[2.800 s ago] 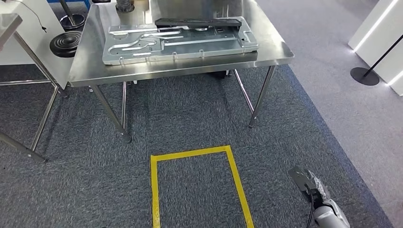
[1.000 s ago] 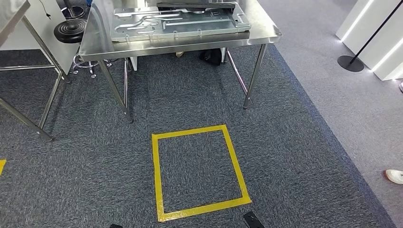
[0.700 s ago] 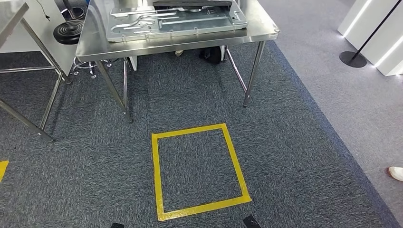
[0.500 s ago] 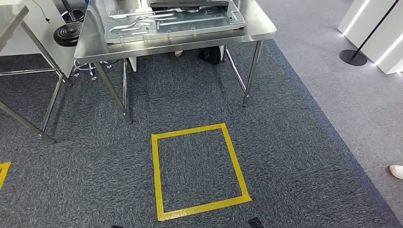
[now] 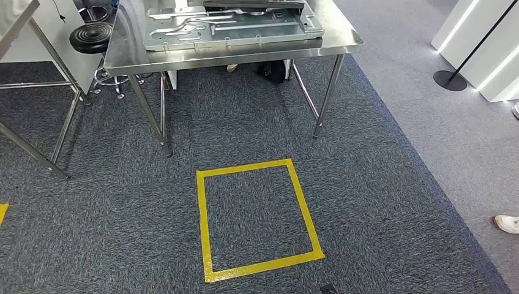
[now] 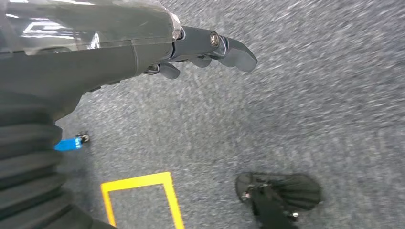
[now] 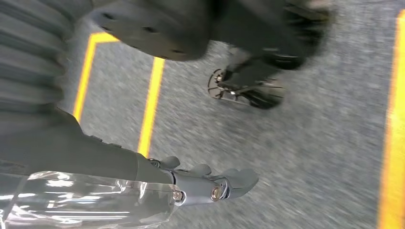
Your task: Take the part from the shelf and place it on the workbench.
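A silver stamped metal plate [image 5: 232, 27] lies flat on the steel workbench [image 5: 232, 58] at the top of the head view, and a long black part [image 5: 254, 5] rests across its far edge. Both arms hang down over the grey carpet. In the left wrist view my left hand [image 6: 205, 45] has its fingers stretched out and holds nothing. My right hand [image 7: 210, 183] looks the same in the right wrist view, with its fingers extended above the carpet and nothing in them.
A yellow tape square [image 5: 202, 226] marks the carpet in front of the workbench. A second steel table's legs [image 5: 33, 153] and a black stool [image 5: 92, 37] stand at the left. A stanchion base [image 5: 450, 79] and a person's white shoe [image 5: 507, 223] are at the right.
The camera has moved: the workbench slid toward the top of the picture, and the whole tape square now shows. My right arm left the head view. Both hands were moving in the last second.
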{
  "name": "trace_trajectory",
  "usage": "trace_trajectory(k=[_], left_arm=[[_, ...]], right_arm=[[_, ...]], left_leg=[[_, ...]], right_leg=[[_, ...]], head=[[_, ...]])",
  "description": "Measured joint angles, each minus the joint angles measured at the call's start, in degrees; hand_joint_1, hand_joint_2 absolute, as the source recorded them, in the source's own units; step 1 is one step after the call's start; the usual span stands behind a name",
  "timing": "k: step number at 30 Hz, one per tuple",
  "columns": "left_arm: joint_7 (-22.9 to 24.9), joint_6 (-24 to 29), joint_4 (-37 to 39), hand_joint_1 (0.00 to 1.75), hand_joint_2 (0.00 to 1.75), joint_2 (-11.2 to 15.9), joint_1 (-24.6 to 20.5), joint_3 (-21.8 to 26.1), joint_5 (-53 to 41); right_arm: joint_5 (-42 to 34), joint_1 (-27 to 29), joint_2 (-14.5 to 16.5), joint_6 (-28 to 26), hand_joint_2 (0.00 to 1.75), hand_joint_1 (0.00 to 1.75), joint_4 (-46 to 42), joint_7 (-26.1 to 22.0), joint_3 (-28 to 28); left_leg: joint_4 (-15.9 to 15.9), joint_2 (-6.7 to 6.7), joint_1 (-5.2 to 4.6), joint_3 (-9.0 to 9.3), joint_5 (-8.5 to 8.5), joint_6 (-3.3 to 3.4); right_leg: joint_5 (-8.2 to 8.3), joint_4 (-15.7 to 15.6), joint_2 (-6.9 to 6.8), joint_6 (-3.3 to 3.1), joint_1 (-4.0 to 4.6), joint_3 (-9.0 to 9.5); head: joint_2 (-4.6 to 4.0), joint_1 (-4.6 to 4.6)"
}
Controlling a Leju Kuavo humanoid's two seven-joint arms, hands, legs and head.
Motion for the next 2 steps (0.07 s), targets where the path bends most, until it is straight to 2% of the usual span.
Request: trace_trajectory(k=[2], left_arm=[[0.2, -0.1, -1.2, 0.00, 0.00, 0.3, -0.1, -1.7, 2.2]], right_arm=[[-1.1, 1.5, 0.0, 0.0, 0.00, 0.00, 0.2, 0.2, 0.6]], left_leg=[[0.0, 0.00, -0.17, -0.04, 0.03, 0.04]], right_leg=[[0.93, 0.0, 0.00, -0.22, 0.03, 0.25]], head=[[-0.01, 0.00]])
